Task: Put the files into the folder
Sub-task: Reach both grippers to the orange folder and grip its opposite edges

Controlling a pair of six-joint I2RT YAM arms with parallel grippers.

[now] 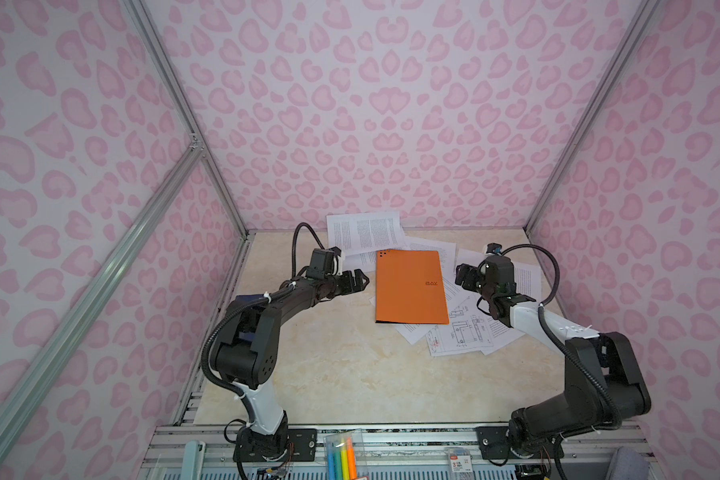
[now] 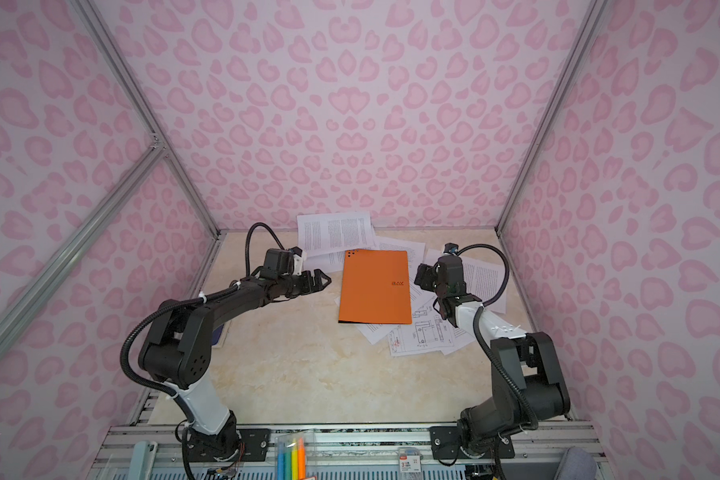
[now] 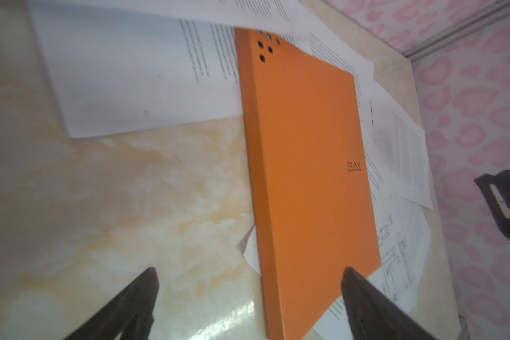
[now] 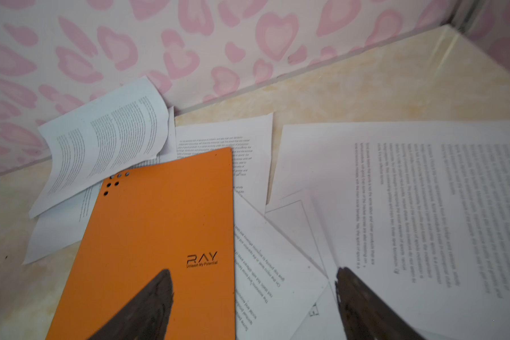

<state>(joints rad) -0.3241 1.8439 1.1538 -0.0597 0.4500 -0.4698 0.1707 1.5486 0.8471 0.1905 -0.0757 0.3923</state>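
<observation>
The orange folder lies closed and flat at the back middle of the table. It rests on several white files that fan out round it. One printed sheet curls up against the back wall. My left gripper hovers open just left of the folder's left edge, holding nothing. On the other side, my right gripper stands open above the folder's right edge and the sheets beside it, also empty.
A dark blue booklet lies under my left arm near the left wall. A pack of coloured markers sits on the metal rail at the front. Pink patterned walls close in the back and both sides.
</observation>
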